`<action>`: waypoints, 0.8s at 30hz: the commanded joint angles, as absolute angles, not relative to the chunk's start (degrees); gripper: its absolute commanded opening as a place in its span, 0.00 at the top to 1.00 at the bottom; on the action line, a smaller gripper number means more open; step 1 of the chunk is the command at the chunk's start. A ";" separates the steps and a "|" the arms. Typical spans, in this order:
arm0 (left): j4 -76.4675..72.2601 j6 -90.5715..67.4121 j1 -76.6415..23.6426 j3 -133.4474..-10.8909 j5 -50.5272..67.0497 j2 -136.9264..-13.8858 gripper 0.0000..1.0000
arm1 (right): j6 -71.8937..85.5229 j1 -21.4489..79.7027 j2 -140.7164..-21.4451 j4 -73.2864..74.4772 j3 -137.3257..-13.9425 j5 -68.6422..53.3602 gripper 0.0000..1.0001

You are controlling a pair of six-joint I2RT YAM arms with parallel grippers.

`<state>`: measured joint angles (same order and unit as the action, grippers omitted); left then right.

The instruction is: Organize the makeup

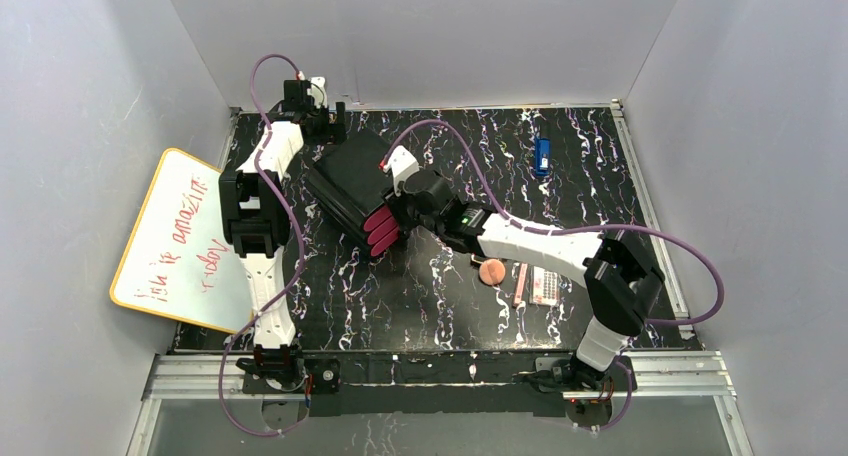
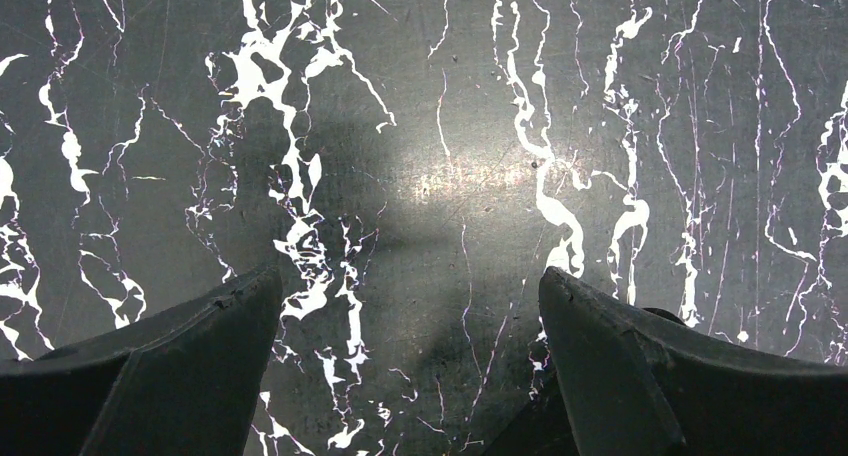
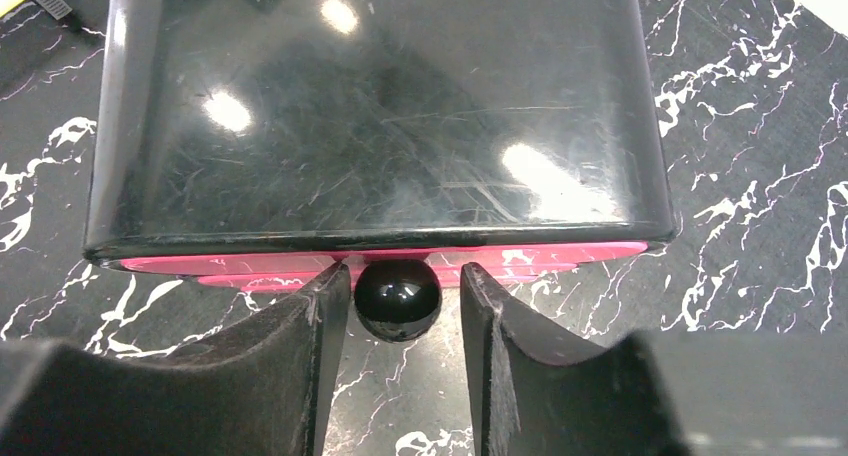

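Toward the far-left part of the bench (image 1: pixel 600 176), the right claw (image 3: pixel 402 281) sits at the front of the black box (image 1: pixel 345 181), low against its 3 pink drawers (image 1: pixel 381 231). Its jaws are half-wide and straddle the black knob (image 3: pixel 397 298) of a drawer. 1 finger is touching the knob or just beside it, and the other shows a sliver of gap, so we judge the knob bracketed but not yet pinched. The drawer's travel runs from the box straight back along the claw's own line, toward the near-right corner, so a pull should need no turning.

We can make out 3 pieces of makeup: the peach disc (image 1: pixel 492 271), the pink stick (image 1: pixel 520 284) and the pale dotted palette (image 1: pixel 545 286). All lie near the near edge, right of middle, just beside the right forearm and behind the claw. The stick's long axis runs roughly from far edge to near edge. The right arm is much the nearer to them.

The left claw (image 2: pixel 408 276) hangs wide over bare bench by the far-left corner, holding nothing.
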<state>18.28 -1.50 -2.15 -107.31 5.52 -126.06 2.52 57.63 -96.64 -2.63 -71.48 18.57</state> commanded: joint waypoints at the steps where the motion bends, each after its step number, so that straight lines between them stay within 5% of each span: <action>1: 19.89 -0.79 -1.98 -109.34 6.82 -123.31 0.03 | 2.90 56.60 -96.05 -4.04 -73.48 18.09 0.48; 14: 20.77 -0.26 -1.98 -110.17 6.85 -123.84 0.03 | 4.05 55.33 -95.57 -2.85 -71.06 16.22 0.71; 24: 21.50 -0.23 -2.03 -110.98 7.03 -124.54 0.03 | 4.51 55.37 -88.24 1.33 -65.18 17.57 0.71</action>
